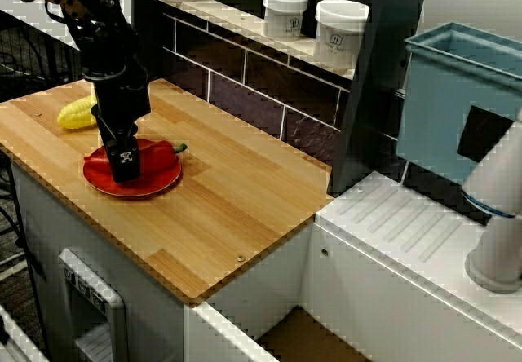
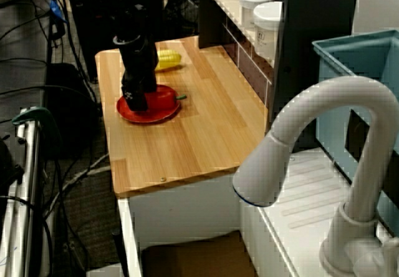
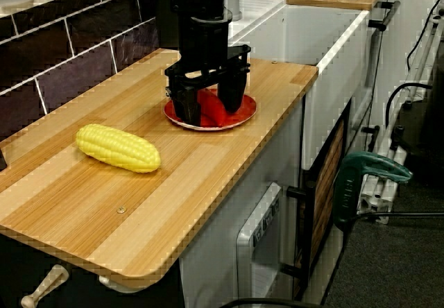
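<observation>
Pepper (image 1: 160,157) glossy, smooth; plate (image 1: 155,189) smooth; hand (image 3: 209,108) matt black plastic; corn (image 3: 118,148) bumpy; worktop (image 3: 208,173) satin wood.

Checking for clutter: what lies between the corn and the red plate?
Nothing: only bare wooden countertop separates the corn and the red plate, seen in the view from the counter's end.

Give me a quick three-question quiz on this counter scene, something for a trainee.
1. True or false: the corn cob lies on the red plate.
2. Pick one. What lies between the fingers of the gripper? A. the corn cob. B. the red pepper. C. nothing.
3. Fill in the gap: the red plate stands on a ______ counter.

Key: 1 false; 2 B; 3 wooden.
</observation>
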